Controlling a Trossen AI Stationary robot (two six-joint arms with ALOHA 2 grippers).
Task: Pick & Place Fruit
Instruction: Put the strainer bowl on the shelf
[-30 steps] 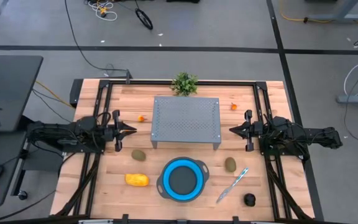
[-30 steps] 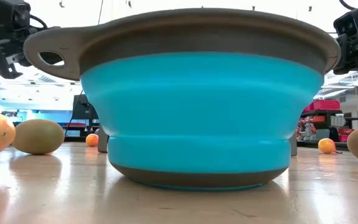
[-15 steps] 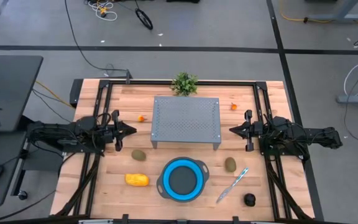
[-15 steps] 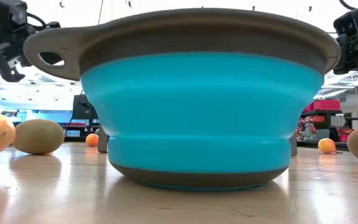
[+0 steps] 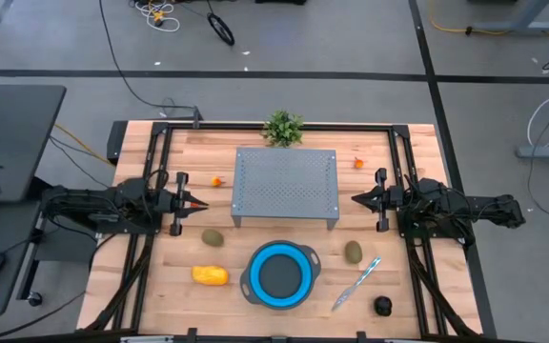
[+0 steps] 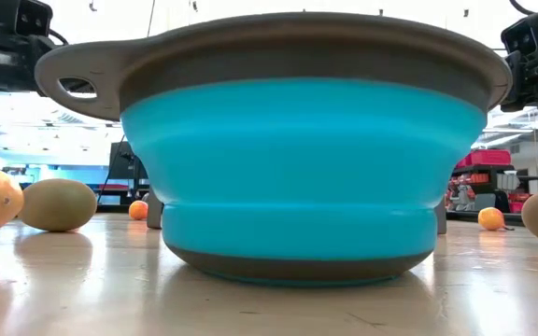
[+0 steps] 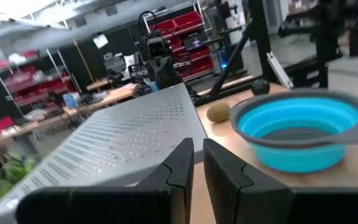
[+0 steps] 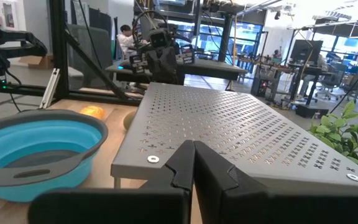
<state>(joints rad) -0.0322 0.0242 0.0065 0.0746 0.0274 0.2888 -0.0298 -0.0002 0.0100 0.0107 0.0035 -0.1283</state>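
Note:
The fruit lies scattered on the wooden table. A tiny orange one [image 5: 216,181] is left of the grey perforated stand [image 5: 286,185], and another [image 5: 358,163] is to its right. Olive-brown ovals [image 5: 213,237] [image 5: 353,252] flank the blue bowl [image 5: 280,274]. A yellow-orange oblong [image 5: 210,275] lies left of the bowl, and a near-black round one [image 5: 382,305] is at the near right. My left gripper [image 5: 201,203] hovers slightly open at the stand's left side and my right gripper [image 5: 355,199] shut at its right. Both point level at the stand and touch nothing.
A silver knife with a light-blue handle [image 5: 356,283] lies right of the bowl. A green plant sprig [image 5: 283,127] stands at the far edge behind the stand. Black rails [image 5: 155,191] run along the table's left and right sides. Bare wood lies between the stand and the bowl.
My left gripper has rolled about its own pointing line while staying in place and staying slightly open. The fruit, the bowl and my right arm have kept still.

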